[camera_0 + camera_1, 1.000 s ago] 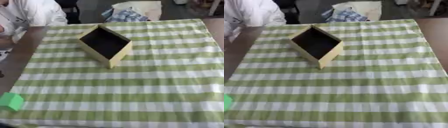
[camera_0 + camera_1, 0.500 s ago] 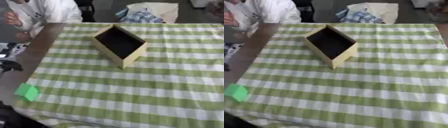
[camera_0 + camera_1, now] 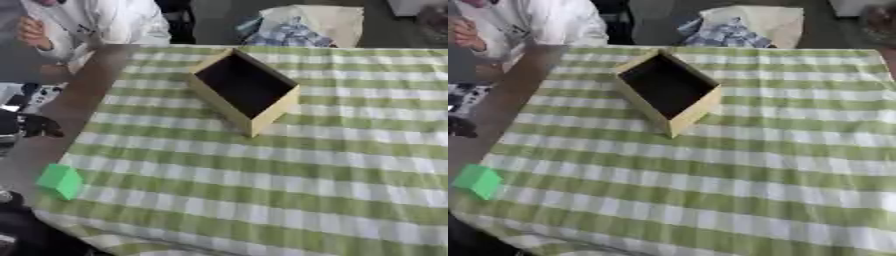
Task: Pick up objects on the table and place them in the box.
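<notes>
Green-and-white checked cloth (image 3: 289,180) covered most of the counter (image 3: 92,95), leaving a bare brown strip along its left edge. An open cardboard box (image 3: 243,91), pale yellow outside and dark inside, stood on the cloth toward the far middle, turned at an angle so that one corner pointed at the near side. Nothing could be made out inside it.

A small bright green block (image 3: 59,181) lay at the near left corner of the counter, right at the edge of the cloth and well apart from the box. In the right eye view the same block sat close to the picture's left border.

The robot's left hand showed, open and empty; the right hand showed in neither view, so its state could not be told, and nothing was held over the cloth. Dark, blurred shapes (image 3: 26,125) lay at the left border beside the counter; the left hand was among them.

Beyond the far edge of the counter lay a heap of blue checked fabric with a cream-coloured bag (image 3: 306,25). A person in a white top (image 3: 105,22) sat at the far left corner, touching neither the box nor the block.
</notes>
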{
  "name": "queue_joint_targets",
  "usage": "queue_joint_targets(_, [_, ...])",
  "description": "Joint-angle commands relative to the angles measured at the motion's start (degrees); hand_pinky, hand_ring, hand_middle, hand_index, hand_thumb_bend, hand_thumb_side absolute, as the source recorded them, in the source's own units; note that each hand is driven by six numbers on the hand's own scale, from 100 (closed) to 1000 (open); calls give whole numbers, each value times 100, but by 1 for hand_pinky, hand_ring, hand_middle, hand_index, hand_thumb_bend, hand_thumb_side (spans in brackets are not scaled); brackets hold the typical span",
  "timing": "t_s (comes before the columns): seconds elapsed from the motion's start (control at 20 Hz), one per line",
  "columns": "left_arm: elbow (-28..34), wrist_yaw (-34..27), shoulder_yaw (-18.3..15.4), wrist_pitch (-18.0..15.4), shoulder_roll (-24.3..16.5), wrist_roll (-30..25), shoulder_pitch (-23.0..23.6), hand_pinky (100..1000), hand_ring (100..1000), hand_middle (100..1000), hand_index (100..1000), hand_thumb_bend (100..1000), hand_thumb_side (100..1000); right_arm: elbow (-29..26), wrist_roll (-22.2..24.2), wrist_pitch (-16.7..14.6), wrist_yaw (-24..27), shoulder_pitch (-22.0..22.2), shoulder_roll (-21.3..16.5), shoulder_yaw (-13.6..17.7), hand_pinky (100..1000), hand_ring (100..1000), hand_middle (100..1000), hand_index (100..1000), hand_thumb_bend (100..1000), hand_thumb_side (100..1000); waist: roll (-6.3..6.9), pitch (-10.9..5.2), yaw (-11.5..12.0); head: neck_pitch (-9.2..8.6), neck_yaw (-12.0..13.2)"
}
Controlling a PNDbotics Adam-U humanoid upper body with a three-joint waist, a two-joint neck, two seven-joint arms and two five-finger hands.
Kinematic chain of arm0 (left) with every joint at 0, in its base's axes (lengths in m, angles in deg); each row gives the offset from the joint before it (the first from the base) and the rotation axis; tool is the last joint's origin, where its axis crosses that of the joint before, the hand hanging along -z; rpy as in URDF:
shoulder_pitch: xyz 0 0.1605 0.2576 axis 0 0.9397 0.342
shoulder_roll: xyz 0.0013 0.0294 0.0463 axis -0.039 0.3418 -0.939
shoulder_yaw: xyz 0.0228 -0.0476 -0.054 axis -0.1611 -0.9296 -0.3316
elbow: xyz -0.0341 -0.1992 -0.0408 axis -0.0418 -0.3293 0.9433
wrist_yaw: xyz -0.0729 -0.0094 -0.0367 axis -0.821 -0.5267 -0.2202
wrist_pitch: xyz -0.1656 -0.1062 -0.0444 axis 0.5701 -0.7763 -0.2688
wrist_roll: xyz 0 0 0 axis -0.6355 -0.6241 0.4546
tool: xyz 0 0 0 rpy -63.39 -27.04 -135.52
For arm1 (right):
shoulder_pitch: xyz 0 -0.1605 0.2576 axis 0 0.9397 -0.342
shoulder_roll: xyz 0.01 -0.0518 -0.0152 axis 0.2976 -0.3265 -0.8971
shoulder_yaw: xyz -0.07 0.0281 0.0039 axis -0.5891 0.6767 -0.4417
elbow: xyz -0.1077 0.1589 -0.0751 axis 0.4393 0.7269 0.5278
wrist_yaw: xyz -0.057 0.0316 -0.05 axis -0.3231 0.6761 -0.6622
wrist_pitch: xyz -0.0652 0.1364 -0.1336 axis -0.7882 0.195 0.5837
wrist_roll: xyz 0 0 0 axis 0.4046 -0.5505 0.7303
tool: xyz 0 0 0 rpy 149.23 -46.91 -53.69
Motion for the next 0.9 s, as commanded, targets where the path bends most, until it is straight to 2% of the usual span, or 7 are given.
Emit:
queue_joint_targets(0.05, [6,25,36,-75,-159,-27,-138,904,889,937,959,706,280,-88,-6,1,46,-55,-59,32,575,747,709,897,100,1000,-13,-44,-14,37,-96])
queue_joint_targets(0.2, [-29,24,142,-132,-151,-85,-235,903,883,889,939,717,285,-88,2,2,59,-56,-38,30,574,747,708,897,100,1000,-18,-42,-39,37,-127])
queue_joint_targets(0.35, [-103,81,230,-182,-152,-178,-308,906,885,881,939,725,282,-88,1,3,67,-53,-27,36,573,746,707,898,100,1000,-20,-35,-62,37,-142])
queue_joint_targets(0.5, [-215,153,297,-222,-142,-253,-331,904,886,885,940,694,225,-88,0,11,75,-46,-16,45,571,746,706,898,100,1000,-22,-23,-83,37,-154])
queue_joint_targets(0.7, [-455,188,324,-200,-106,-196,-305,887,876,892,949,687,200,-88,-6,23,86,-35,9,60,568,745,703,899,100,1000,-23,-13,-95,37,-127])
queue_joint_targets(0.9, [-766,158,334,-136,-4,-23,-283,881,875,884,955,674,240,-88,-11,31,94,-28,26,72,568,744,702,899,100,1000,-35,-6,-109,37,-115])
